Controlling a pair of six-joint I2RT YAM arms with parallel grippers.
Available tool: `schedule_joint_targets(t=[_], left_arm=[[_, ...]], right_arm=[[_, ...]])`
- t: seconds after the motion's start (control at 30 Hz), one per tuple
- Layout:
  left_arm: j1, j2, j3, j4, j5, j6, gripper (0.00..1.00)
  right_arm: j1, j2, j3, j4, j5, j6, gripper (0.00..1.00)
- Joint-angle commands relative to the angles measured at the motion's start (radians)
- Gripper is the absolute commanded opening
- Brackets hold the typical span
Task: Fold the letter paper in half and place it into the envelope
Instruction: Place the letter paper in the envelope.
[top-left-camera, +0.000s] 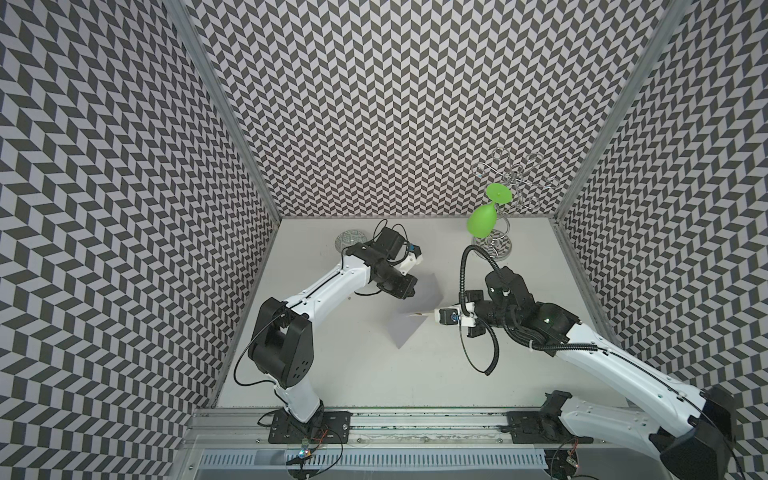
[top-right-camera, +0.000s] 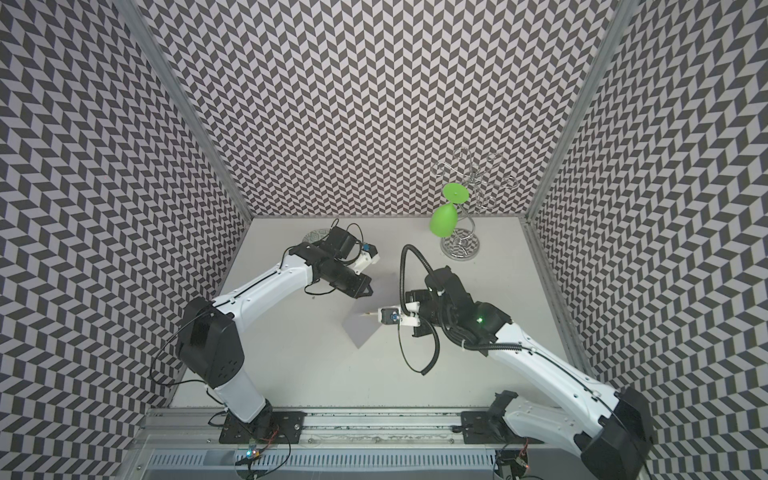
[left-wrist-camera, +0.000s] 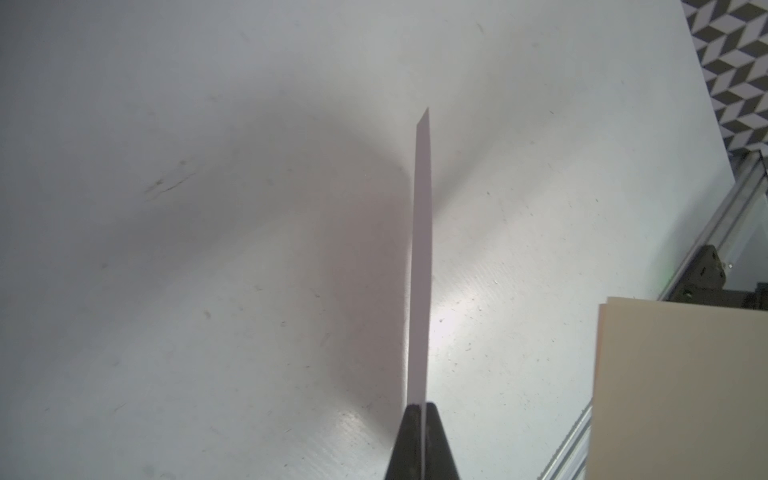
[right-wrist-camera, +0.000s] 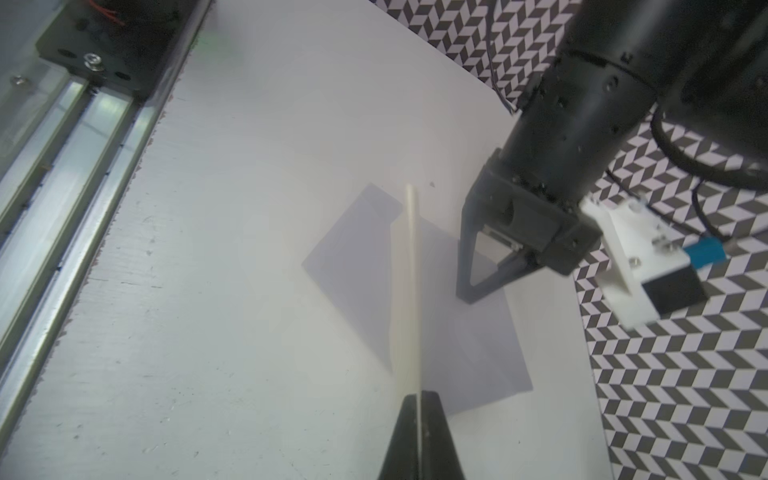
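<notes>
Right pincer (right-wrist-camera: 419, 401) pinches the folded paper (right-wrist-camera: 409, 291), held edge-on and reaching out over the envelope (right-wrist-camera: 349, 266) mid-tabletop (right-wrist-camera: 249, 124). Left pincer (left-wrist-camera: 422, 409) pinches the envelope's back end. The paper points across the envelope's long axis, so the right arm likely feeds it.

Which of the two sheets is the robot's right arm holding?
The cream paper, folded double and pinched in the right jaws. The other sheet, the grey envelope, is gripped in the left jaws.
</notes>
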Motion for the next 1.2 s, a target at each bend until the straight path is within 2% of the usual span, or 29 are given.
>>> schedule_joint_targets(t=[0.0,0.3,0.53,1.17], left_arm=[[-0.036,0.009,0.04,-0.048,0.051,0.05,0.0],[-0.067,0.023,0.08,-0.086,0.079,0.082,0.0],[-0.088,0.02,0.069,-0.101,0.11,0.099,0.0],[-0.102,-0.005,0.034,-0.112,0.153,0.107,0.0]], right_arm=[[0.042,0.042,0.066,-0.049,-0.087,-0.167,0.0],[0.135,0.148,0.149,-0.057,-0.069,-0.196,0.0],[0.136,0.155,0.118,0.016,-0.011,-0.205,0.0],[0.11,0.169,0.032,0.068,0.11,-0.23,0.0]])
